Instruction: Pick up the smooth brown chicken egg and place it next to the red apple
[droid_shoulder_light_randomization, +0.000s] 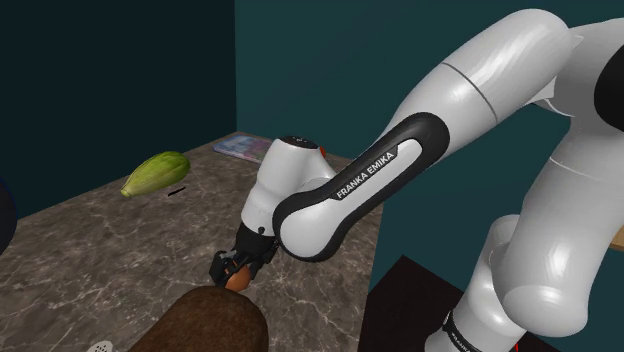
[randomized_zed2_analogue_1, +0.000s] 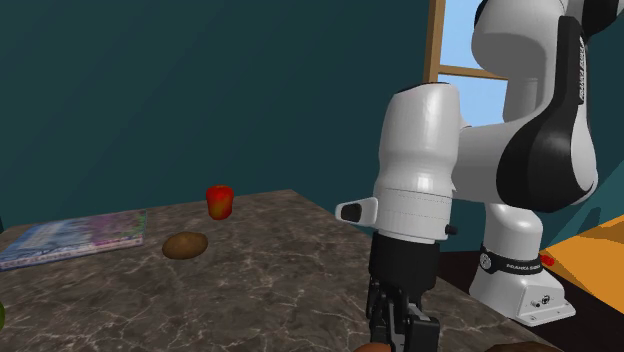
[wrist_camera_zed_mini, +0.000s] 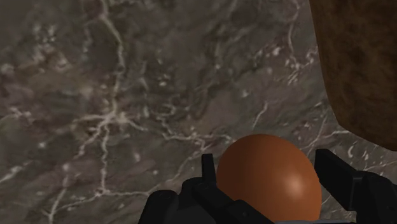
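Gripper (wrist_camera_zed_mini: 267, 163) clamped on brown egg (wrist_camera_zed_mini: 268, 181), fingers (wrist_camera_zed_mini: 207, 173) pressing both sides; egg well apart from apple (randomized_zed2_analogue_1: 219, 201); brown lump (randomized_zed2_analogue_1: 185, 245) just beside apple, on marble counter (randomized_zed2_analogue_1: 280, 265)

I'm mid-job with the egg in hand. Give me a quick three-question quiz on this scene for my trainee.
1. True or false: the red apple stands on the table, apart from the book.
2. Which thing do the gripper's fingers clasp? A) the apple B) the brown egg C) the book
3. Fill in: in the shoulder view, the long fruit is ____.
Key: 1 true; 2 B; 3 green.
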